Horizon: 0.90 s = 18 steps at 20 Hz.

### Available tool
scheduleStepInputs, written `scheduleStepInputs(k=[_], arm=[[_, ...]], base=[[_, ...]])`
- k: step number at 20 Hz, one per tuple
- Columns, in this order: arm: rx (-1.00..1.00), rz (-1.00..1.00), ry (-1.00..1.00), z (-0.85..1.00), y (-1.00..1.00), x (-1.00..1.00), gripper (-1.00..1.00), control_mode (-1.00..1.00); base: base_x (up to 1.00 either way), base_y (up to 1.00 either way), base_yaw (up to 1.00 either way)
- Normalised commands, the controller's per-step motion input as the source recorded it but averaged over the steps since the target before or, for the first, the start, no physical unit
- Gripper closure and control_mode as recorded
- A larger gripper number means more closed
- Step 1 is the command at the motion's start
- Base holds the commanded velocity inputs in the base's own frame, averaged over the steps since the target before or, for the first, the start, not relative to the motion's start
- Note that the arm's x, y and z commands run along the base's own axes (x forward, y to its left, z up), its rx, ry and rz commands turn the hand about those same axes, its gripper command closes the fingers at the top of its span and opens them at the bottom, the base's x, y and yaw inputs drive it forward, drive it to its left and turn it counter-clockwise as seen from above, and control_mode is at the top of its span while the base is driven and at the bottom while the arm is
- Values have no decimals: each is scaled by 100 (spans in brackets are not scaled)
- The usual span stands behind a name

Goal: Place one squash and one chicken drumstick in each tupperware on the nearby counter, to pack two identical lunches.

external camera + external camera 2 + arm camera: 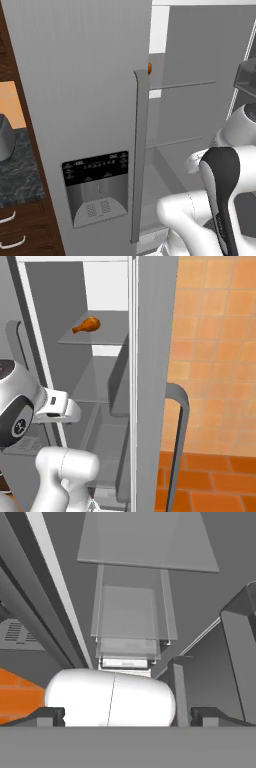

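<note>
A tall grey refrigerator (75, 100) is seen with its right compartment open; a glossy orange-brown chicken drumstick (87, 325) is seen lying on an upper translucent grey shelf (95, 336) inside, its thin bone tip turned to the left in the right base view; a small orange edge of it (149, 67) is glimpsed past the closed left door in the left base view. A long vertical grey handle (139, 150) is carried on that closed door, with a dark dispenser panel (96, 187) set into its face below; to the left, a strip of dark marbled stone counter (17, 170) is seen above dark wood drawers with curved silver handles (12, 242). The two-finger gripper (127, 714) is pointed down in front of the refrigerator's interior, with stacked grey shelves in view; its dark fingertips (47, 714) are set wide apart, nothing being held between them. An orange tiled wall (215, 346) is seen to the right of the refrigerator.
</note>
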Motion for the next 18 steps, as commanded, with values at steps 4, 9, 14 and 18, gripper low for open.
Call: scheduleStepInputs(k=[4, 9, 14, 18], arm=[[0, 0, 0, 2, 0, 0, -100, -100], [2, 11, -9, 66, 0, 9, -100, -100], [0, 31, -12, 94, 0, 23, -100, -100], [-1, 34, -7, 59, 5, 39, -100, -100]], base=[[0, 0, 0], [0, 0, 0], [0, 0, 0], [0, 0, 0]])
